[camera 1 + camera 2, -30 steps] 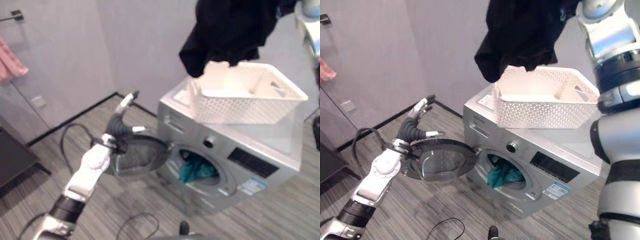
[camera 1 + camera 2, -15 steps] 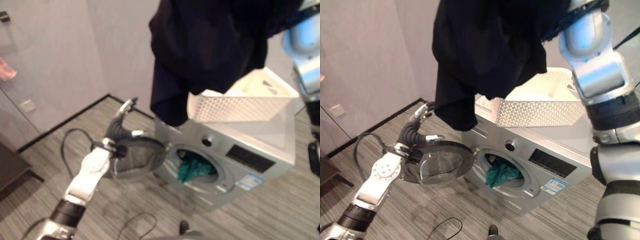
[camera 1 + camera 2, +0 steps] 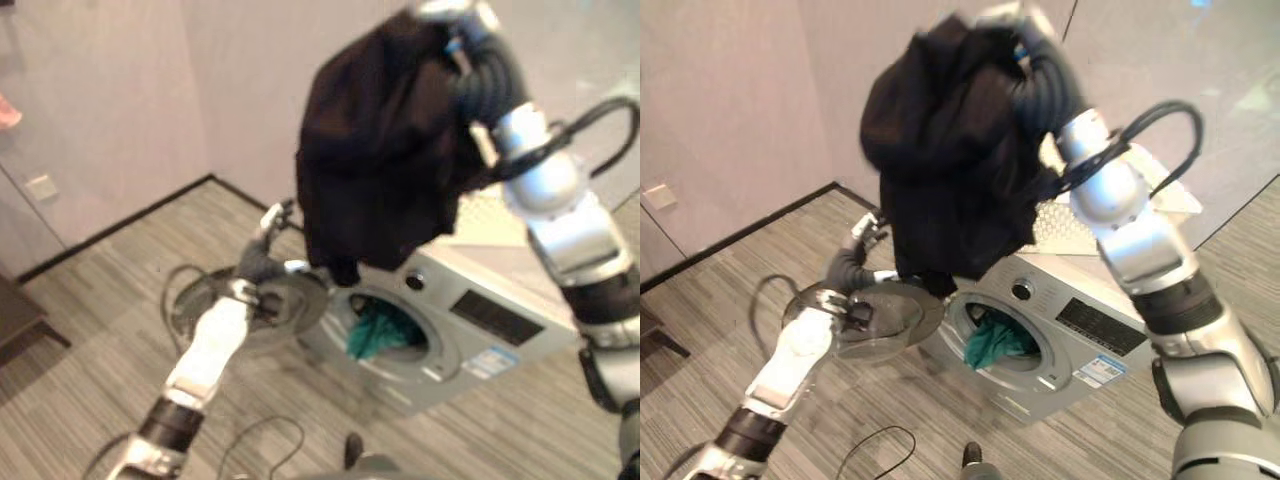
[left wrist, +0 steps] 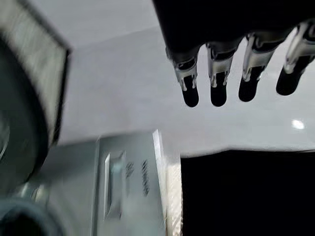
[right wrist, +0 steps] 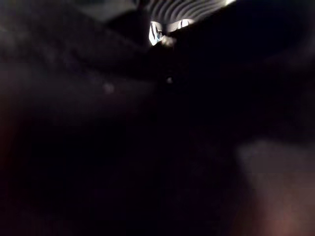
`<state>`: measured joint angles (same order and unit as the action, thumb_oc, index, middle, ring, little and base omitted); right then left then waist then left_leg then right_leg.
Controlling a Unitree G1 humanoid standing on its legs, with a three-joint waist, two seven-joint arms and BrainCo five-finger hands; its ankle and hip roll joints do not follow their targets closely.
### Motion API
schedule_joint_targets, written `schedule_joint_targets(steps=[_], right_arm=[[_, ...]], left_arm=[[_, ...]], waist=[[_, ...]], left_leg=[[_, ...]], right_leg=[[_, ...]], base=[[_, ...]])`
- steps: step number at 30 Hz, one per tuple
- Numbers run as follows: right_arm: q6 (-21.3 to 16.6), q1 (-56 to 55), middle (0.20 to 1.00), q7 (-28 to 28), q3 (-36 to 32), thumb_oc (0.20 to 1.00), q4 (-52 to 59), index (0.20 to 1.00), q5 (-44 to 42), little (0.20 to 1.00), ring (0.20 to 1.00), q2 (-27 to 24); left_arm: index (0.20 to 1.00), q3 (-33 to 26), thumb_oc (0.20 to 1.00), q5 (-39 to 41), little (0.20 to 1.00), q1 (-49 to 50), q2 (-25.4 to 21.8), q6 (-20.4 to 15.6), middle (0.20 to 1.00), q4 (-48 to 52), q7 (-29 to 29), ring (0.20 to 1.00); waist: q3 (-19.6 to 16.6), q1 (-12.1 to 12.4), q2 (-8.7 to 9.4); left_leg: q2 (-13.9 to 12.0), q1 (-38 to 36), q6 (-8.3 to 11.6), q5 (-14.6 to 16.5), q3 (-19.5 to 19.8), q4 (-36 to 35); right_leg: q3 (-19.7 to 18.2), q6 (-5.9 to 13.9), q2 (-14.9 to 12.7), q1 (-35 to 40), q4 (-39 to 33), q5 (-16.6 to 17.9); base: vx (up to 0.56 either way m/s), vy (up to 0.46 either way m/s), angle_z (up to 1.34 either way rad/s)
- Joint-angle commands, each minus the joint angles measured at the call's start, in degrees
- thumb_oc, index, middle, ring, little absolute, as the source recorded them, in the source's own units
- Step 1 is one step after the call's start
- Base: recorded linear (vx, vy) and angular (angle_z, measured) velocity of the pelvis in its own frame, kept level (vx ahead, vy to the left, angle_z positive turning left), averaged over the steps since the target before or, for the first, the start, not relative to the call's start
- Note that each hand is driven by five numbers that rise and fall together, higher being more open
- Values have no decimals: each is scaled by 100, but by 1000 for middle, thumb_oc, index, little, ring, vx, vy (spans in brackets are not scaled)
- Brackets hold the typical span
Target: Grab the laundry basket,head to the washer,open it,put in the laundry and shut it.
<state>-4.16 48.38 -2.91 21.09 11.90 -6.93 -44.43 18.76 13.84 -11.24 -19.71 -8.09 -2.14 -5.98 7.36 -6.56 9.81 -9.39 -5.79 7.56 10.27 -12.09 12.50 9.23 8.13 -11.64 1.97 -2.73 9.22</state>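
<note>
Loading step underway: black garment (image 3: pixel 945 170) is held bunched in the right hand (image 3: pixel 1025 45) upper centre, above the washer (image 3: pixel 1070 325), whose door (image 3: pixel 875 315) is near the straight-fingered left hand (image 3: pixel 862 240); lowering into the drum (image 3: pixel 995 340), beside the teal cloth (image 3: pixel 990 345), is called for next.

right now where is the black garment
The black garment hangs from the raised right hand, in the air above the washer's open door, which the left hand is by.
</note>
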Motion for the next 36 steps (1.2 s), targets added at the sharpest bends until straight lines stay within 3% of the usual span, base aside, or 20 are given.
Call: schedule_joint_targets(steps=[1,5,16,26,35,36], right_arm=[[-185,71,200,93,-258,200,277,200,-310,200,200,43],[-193,-441,200,516,76,200,730,200,-790,200,200,171],[-306,-1412,200,1036,131,200,1397,200,-1256,200,200,245],[-374,-1726,200,1204,426,200,1490,200,-1520,200,200,575],[-510,-1911,200,940,443,200,1371,200,-1742,200,200,1021],[-523,-1956,200,902,418,200,1366,200,-1737,200,200,1051]], left_arm=[[1000,14,1000,520,1000,-187,-226,-224,1000,333,101,1000],[1000,-81,1000,1169,1000,-237,-435,-219,1000,384,369,1000],[1000,-329,1000,885,1000,-266,-906,-526,1000,573,342,1000],[1000,57,1000,1134,1000,-521,-502,-661,1000,-26,448,1000],[1000,444,1000,1930,1000,-1208,339,-766,1000,-881,311,1000],[661,471,661,1890,661,-1312,421,-790,661,-965,235,661]], waist=[[-225,77,16],[-74,26,-52],[307,-14,-156],[496,-120,-205],[603,-342,-207],[612,-370,-208]], left_leg=[[-75,55,-375,813,236,740],[-110,13,-346,817,167,819],[-118,88,-276,792,137,887],[-133,159,-238,753,111,892],[-118,291,-215,678,51,807],[-114,326,-215,671,44,810]], right_leg=[[-385,630,-656,-403,598,-201],[-470,643,-639,-456,689,-205],[-530,650,-672,-693,865,-214],[-554,630,-695,-831,963,-231],[-684,594,-693,-1115,1024,-210],[-696,588,-691,-1158,1035,-210]], base=[[5,5,-10],[0,2,-1],[-33,3,-1],[-13,-3,0],[-22,-8,-4],[-40,-26,-4]])
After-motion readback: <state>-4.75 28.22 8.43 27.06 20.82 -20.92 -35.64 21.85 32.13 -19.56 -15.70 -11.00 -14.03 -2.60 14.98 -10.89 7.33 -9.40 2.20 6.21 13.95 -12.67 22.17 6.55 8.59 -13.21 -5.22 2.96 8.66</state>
